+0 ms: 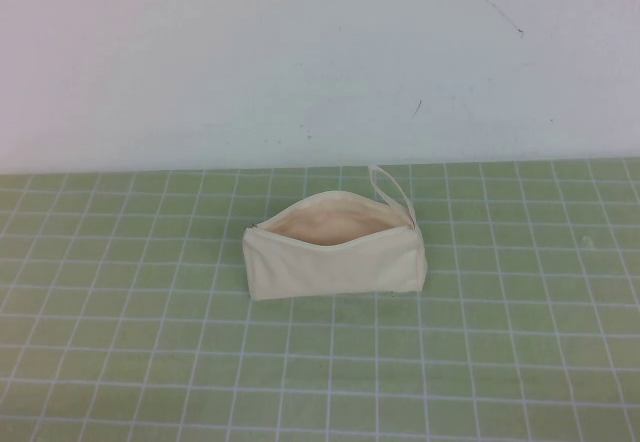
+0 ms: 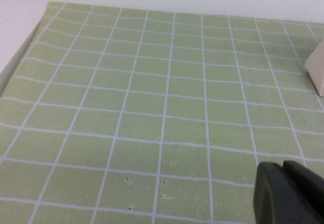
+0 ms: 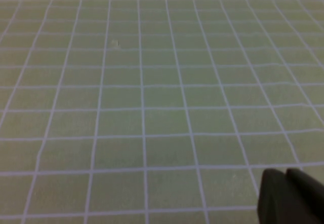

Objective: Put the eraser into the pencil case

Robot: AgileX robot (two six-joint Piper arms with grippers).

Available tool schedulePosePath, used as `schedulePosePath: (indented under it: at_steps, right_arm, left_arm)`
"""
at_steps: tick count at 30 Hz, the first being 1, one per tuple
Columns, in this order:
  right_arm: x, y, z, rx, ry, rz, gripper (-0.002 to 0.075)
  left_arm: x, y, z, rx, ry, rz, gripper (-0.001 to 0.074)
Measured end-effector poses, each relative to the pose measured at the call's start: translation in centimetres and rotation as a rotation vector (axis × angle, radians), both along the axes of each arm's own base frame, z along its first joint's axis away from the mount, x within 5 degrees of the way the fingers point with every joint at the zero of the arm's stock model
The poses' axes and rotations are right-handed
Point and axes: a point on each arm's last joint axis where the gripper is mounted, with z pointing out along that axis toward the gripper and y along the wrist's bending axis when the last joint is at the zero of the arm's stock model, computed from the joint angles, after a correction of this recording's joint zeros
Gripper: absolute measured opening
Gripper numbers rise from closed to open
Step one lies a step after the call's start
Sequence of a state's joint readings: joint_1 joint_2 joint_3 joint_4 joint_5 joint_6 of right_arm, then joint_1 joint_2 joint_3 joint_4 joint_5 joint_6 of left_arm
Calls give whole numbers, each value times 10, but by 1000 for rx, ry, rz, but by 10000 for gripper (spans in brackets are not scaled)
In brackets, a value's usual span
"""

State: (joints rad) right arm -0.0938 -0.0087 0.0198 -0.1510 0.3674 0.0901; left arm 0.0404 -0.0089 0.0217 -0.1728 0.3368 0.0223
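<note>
The cream pencil case (image 1: pixel 335 252) lies on the green grid mat near the middle of the high view. Its zip is open and shows the pale peach lining (image 1: pixel 325 222), and its loop strap (image 1: pixel 392 190) is at the far right end. One corner of the case shows in the left wrist view (image 2: pixel 316 69). The eraser does not show in any view. My left gripper (image 2: pixel 283 167) shows only in its wrist view, over bare mat to the left of the case, fingers together and empty. My right gripper (image 3: pixel 285 173) shows only in its wrist view, over bare mat, fingers together and empty.
The green grid mat (image 1: pixel 150 362) covers the table up to a white wall (image 1: pixel 300 62) at the back. The mat's left edge shows in the left wrist view (image 2: pixel 20 57). A faint pale speck (image 1: pixel 585 238) lies on the mat to the right of the case.
</note>
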Motion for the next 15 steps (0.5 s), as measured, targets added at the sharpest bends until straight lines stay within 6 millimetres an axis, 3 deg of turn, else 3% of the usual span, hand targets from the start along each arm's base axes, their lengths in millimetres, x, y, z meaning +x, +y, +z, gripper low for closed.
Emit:
schedulePosePath:
  at_steps: [15]
  right_arm:
    - [0,1,0,9,-5,16,0]
  left_arm:
    - [0,0,0,0,0,0,-4]
